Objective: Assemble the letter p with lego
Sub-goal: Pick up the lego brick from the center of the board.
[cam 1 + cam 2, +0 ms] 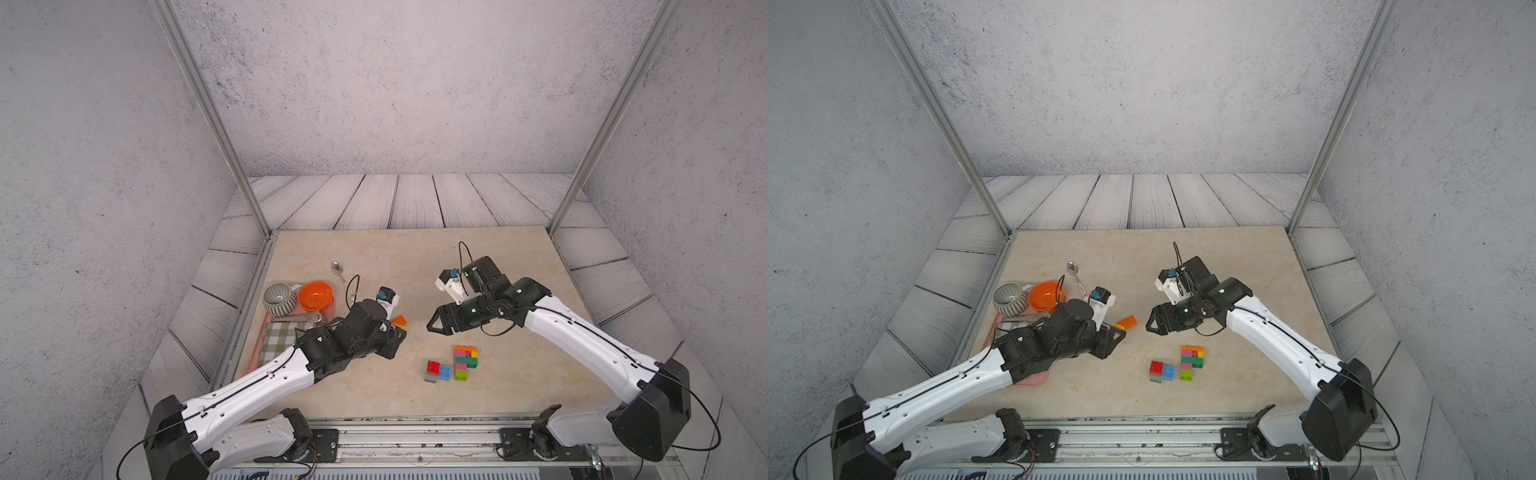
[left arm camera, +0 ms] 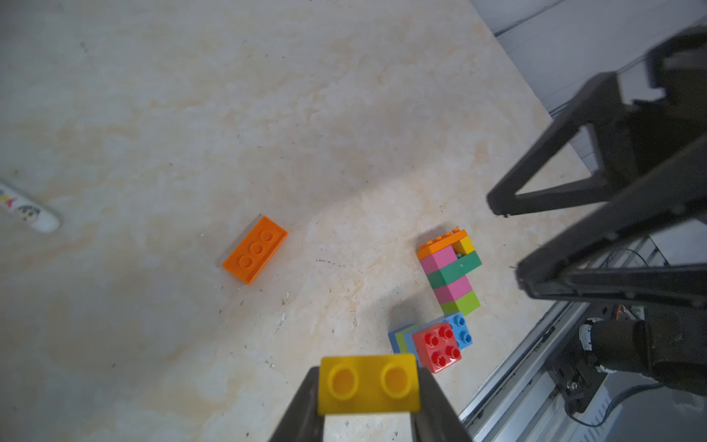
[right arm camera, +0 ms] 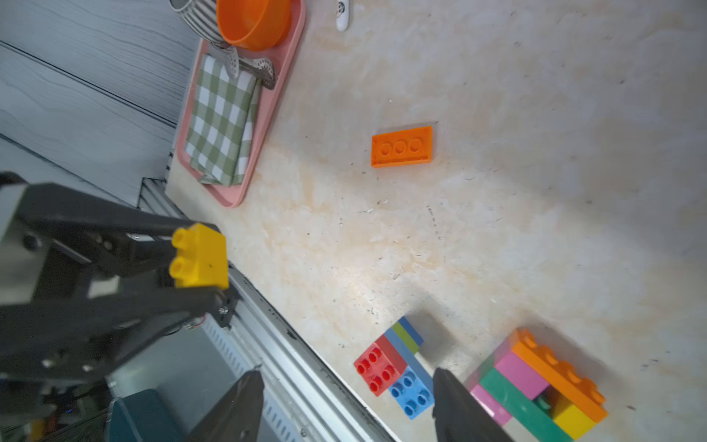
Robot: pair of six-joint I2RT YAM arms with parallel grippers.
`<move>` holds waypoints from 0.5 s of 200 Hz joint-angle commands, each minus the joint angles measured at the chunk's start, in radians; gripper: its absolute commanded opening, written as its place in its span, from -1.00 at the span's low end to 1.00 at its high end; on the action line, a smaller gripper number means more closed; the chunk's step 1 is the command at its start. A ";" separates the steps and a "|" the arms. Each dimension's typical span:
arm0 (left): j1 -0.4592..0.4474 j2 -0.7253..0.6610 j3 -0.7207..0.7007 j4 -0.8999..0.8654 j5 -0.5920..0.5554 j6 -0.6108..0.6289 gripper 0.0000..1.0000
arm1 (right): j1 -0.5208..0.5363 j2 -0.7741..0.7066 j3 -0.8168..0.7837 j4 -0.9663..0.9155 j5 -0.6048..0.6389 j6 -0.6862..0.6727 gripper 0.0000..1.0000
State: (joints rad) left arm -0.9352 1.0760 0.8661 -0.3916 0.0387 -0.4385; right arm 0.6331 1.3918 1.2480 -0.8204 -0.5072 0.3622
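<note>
A pale marbled table (image 1: 374, 266) fills both top views, with an arm reaching in from each near corner. A pink tray (image 3: 266, 126) of dishes and a checked cloth sits at the robot's left edge and is not part of the job.

The right gripper (image 1: 431, 325) hangs above the middle of the table, its jaws well apart and holding nothing. The left gripper (image 2: 369, 386) faces it from the other side, its jaws closed on a short yellow brick (image 3: 201, 256). The brick's long axis runs across from jaw to jaw, and its two studs point back toward the wrist.

The letter build (image 1: 464, 362) lies flat on the table. It is a stem of orange, pink, green, pink and lime bricks, with a small yellow and green loop at its far end. From the left jaws it lies toward the robot's right and nearer the base, and the right gripper looks slightly closer to it.

Just beside the stem's near end sits a red and blue cluster (image 1: 438, 371). A long orange brick (image 2: 255, 249) lies loose near the left gripper, with what appears to be its underside up.
</note>
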 commanded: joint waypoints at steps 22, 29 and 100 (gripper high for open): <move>-0.074 0.048 0.088 0.011 0.061 0.282 -0.80 | -0.020 0.061 0.113 -0.129 -0.206 -0.011 0.30; -0.081 0.058 0.098 -0.003 0.053 0.296 -0.80 | -0.019 0.064 0.124 -0.136 -0.224 -0.011 0.25; -0.107 0.074 0.101 -0.007 0.051 0.323 -0.80 | -0.013 0.072 0.098 -0.147 -0.326 -0.020 -0.06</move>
State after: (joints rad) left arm -1.0348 1.1465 0.9474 -0.3874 0.0830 -0.1448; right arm 0.6178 1.4624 1.3613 -0.9405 -0.7807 0.3584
